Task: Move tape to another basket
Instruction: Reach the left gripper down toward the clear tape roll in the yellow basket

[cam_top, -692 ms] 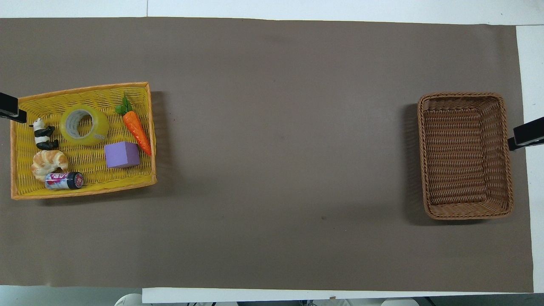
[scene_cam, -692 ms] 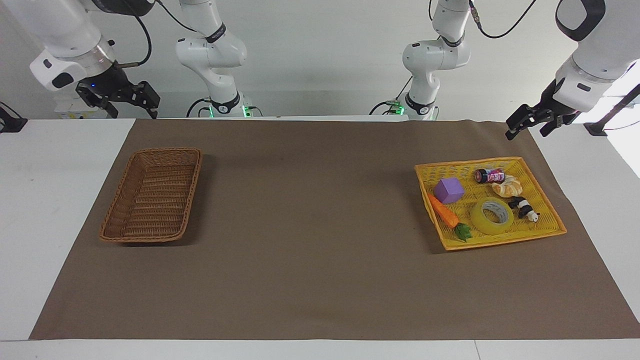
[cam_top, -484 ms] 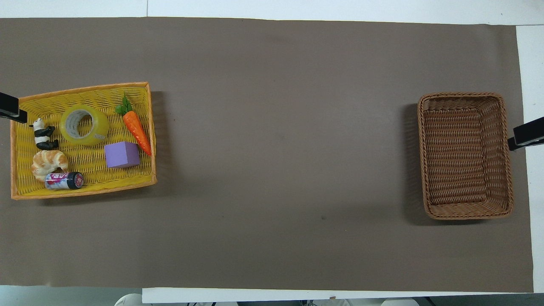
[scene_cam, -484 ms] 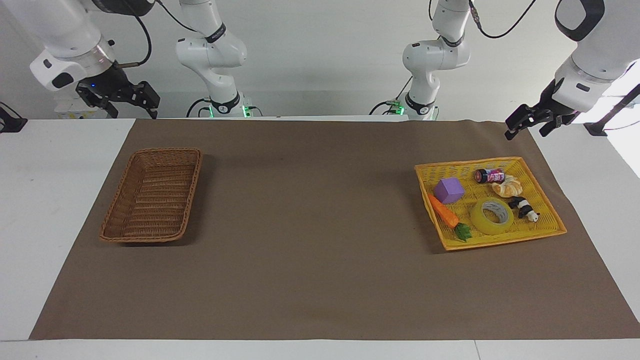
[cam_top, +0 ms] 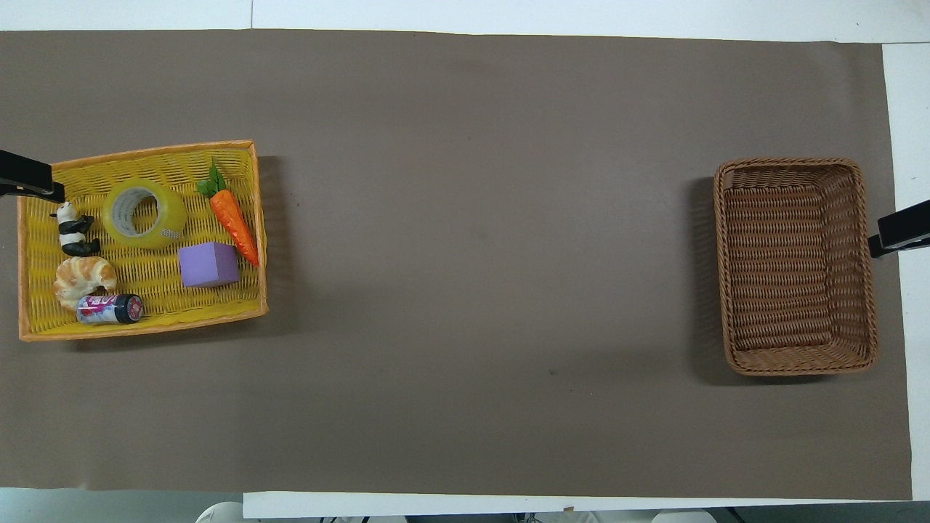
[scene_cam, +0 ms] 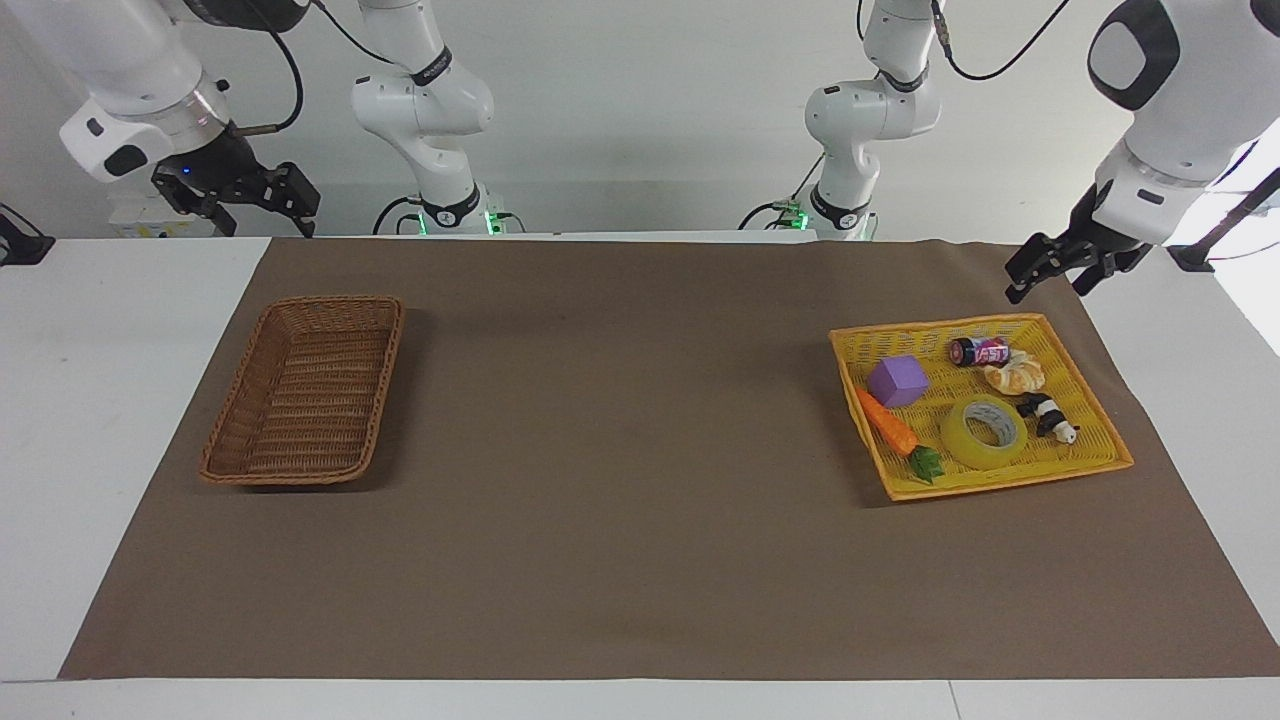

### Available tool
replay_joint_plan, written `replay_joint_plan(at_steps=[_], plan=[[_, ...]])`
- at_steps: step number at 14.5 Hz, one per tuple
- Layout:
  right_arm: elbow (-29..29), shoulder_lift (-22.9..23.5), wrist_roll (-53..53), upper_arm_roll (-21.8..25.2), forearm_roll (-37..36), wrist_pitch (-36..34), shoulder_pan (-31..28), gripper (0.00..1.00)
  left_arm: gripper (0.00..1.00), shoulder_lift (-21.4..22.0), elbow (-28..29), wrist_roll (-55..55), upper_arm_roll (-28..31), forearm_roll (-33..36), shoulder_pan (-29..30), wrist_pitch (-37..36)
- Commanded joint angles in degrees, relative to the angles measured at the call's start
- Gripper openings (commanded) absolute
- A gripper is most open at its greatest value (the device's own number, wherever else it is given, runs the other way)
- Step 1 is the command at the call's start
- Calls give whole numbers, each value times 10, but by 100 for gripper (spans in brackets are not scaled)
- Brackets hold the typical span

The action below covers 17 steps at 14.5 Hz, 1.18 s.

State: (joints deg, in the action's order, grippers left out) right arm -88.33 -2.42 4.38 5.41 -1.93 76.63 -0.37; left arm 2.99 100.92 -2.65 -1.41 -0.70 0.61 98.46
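Observation:
The tape point(scene_cam: 984, 432) point(cam_top: 144, 213), a yellow roll with a pale core, lies flat in a yellow mesh tray point(scene_cam: 1010, 478) point(cam_top: 182, 301) toward the left arm's end of the table. The brown wicker basket point(scene_cam: 310, 400) point(cam_top: 777, 269) stands toward the right arm's end with nothing in it. My left gripper point(scene_cam: 1048, 288) hangs open in the air over the tray, holding nothing. My right gripper point(scene_cam: 265, 222) is open too, raised above the table edge beside the wicker basket.
In the tray with the tape lie a toy carrot point(cam_top: 232, 214), a purple cube point(cam_top: 208, 264), a panda figure point(cam_top: 73, 231), a croissant point(cam_top: 83, 278) and a small can point(cam_top: 109, 309). A brown mat point(cam_top: 479, 254) covers the table between tray and basket.
My left gripper has dropped slightly and moved in over the yellow tray. The right arm has not moved, and nothing on the table has shifted.

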Motion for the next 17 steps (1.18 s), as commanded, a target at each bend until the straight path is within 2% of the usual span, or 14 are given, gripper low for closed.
replay_joint_plan(at_steps=[1,3,4,6,8,9,14,17], plan=[[-8,-7,14,-2,-4,-1,-3,99,100,18,99,-3,0,5,31,80],[-8,-7,13,-2,-4,-1,-3,99,100,-10,123,-1,-1,5,48,132],[-8,-7,13,-2,-4,-1,-3,99,99,-21,151,0,-1,5,48,188],[-8,-7,14,-2,-4,-1,-3,99,92,-42,186,0,0,5,49,261],[-8,-8,14,-2,-4,-1,-3,99,79,-60,196,0,0,4,51,280],[-8,-7,14,-2,-4,-1,-3,99,77,-73,195,1,0,5,61,298],[-8,-7,14,-2,-4,-2,-3,99,77,-113,193,41,0,4,92,352],[-8,-7,14,-2,-4,-1,-3,99,77,-116,190,41,0,5,90,357]])
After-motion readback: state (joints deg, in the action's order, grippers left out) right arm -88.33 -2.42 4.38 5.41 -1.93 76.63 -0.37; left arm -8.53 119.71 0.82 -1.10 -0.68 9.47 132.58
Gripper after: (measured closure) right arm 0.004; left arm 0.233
